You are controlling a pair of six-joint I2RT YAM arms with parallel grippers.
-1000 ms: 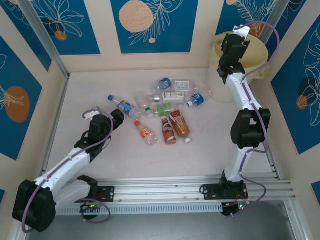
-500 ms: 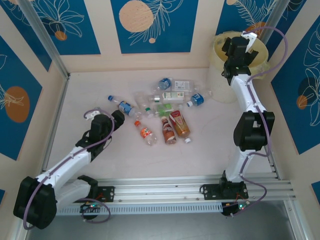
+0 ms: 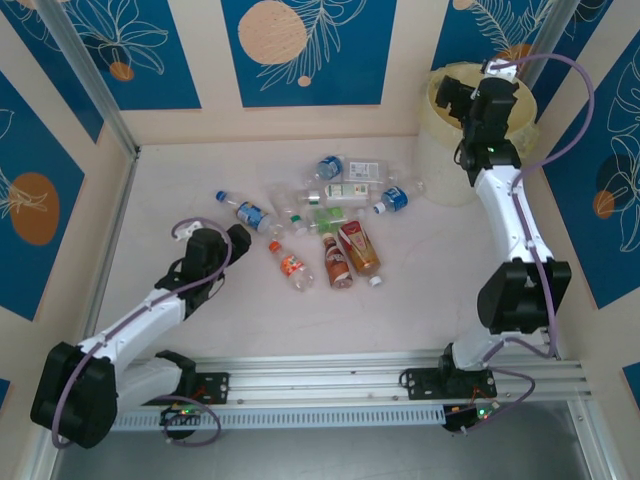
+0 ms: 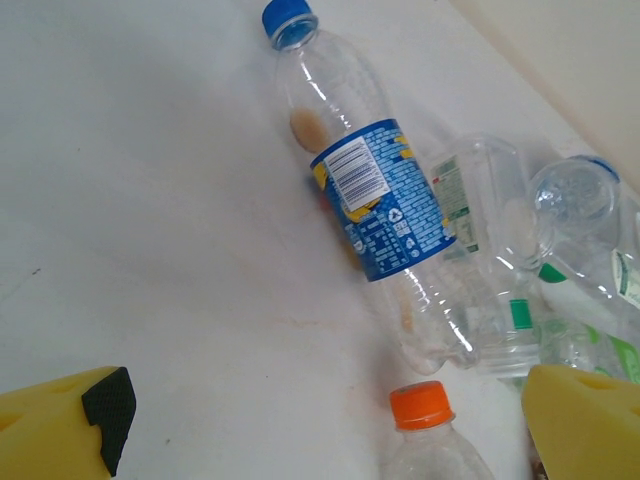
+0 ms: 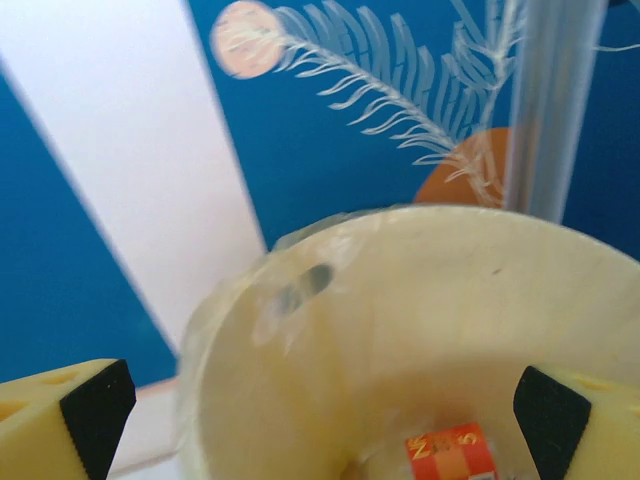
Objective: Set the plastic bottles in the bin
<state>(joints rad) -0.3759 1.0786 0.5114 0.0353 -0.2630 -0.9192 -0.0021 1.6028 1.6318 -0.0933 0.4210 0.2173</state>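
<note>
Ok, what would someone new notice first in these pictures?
A jumble of plastic bottles lies mid-table, in front of the left arm. At the far right corner, the right arm holds its jaws open over the big cream bin, a red label showing inside.

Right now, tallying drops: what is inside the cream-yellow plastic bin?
One red bottle label shows low in the bin, inside its clear liner; from above, the right end effector hides the bottom.
</note>
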